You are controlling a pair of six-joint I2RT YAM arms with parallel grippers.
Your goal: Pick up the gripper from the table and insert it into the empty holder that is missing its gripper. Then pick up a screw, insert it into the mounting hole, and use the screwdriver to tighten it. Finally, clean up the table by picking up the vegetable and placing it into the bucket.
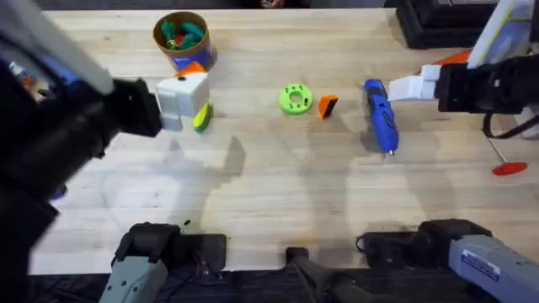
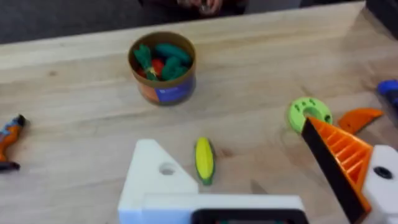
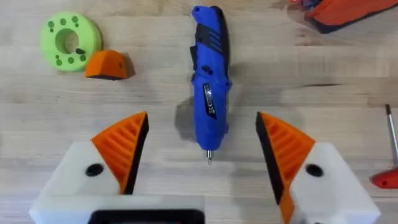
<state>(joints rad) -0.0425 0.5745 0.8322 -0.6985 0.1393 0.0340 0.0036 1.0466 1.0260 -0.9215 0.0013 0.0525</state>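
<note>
Orange wedge (image 1: 328, 106) lies on the bench (image 1: 278, 185) at upper centre of the overhead frame, just beside the green disc (image 1: 295, 98). Right claw (image 3: 202, 152) hangs wide apart over the blue screwdriver (image 3: 209, 74). Left claw (image 2: 267, 186) is parted near the vegetable (image 2: 204, 160).

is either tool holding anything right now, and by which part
Nothing is held. The right tool is open above the screwdriver; the left tool has nothing between its fingers.

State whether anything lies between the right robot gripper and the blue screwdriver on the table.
Nothing visible does. The right gripper is open, and the screwdriver lies just ahead of the gap between its fingers, with bare table around its tip.
</note>
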